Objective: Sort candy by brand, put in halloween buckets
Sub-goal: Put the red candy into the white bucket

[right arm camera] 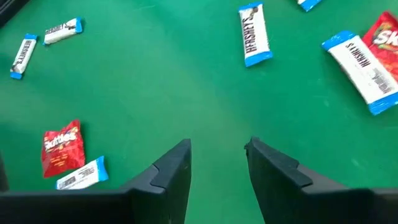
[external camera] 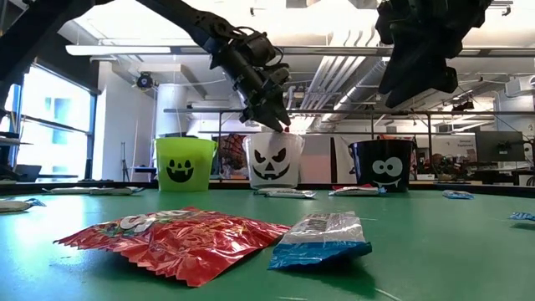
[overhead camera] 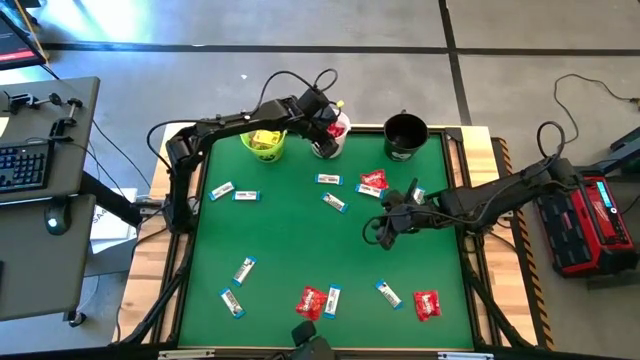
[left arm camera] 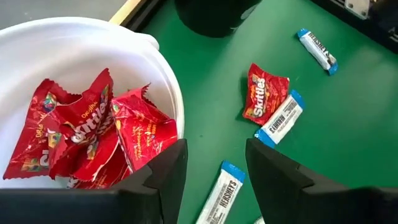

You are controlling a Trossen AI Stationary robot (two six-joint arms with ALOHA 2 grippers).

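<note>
Three halloween buckets stand along the far edge: a lime green one (overhead camera: 263, 143) with yellow packets, a white one (overhead camera: 330, 138) and a black one (overhead camera: 405, 136). Red packets (left arm camera: 93, 134) lie inside the white bucket (left arm camera: 124, 37). My left gripper (left arm camera: 214, 152) hangs open just above that bucket's rim (external camera: 272, 117), nothing between its fingers. My right gripper (right arm camera: 217, 149) hovers open over the bare green mat right of centre (overhead camera: 385, 218), holding nothing. Loose candy lies flat on the mat: blue-and-white bars (overhead camera: 334, 202) and red packets (overhead camera: 373, 181).
More bars lie at the left (overhead camera: 222, 190) and near left (overhead camera: 232, 302). Near the front edge lie red packets (overhead camera: 310, 301) (overhead camera: 427, 303) and bars (overhead camera: 388, 293). Black rails frame the mat. A bar (right arm camera: 255, 34) lies ahead of my right gripper.
</note>
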